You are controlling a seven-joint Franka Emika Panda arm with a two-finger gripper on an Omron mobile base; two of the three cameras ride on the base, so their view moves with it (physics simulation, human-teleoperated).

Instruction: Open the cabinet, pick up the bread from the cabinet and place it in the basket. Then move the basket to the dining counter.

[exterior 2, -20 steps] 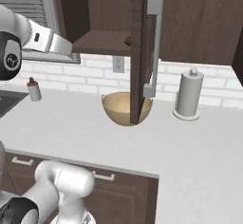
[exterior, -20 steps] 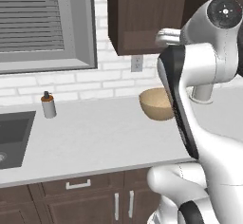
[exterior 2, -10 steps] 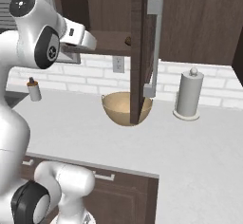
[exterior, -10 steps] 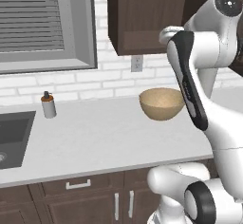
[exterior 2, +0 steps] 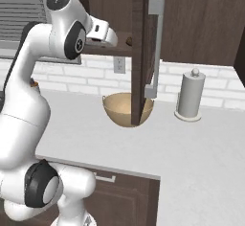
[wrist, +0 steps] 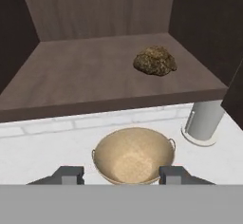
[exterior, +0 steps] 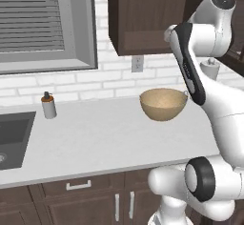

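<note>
No brand marks or legible writing anywhere. Lumpy, rough dark-brown bread at one o'clock in the hand view, on the smooth brown wooden shelf of the open cabinet. Below at six o'clock, round, bowl-shaped tan basket with a small rim loop, on the pale matte counter. Gripper with dark blocky fingertips spread apart, clamped on nothing. Cylindrical grey paper towel roll at three o'clock of the basket; long silver handle on the open door.
</note>
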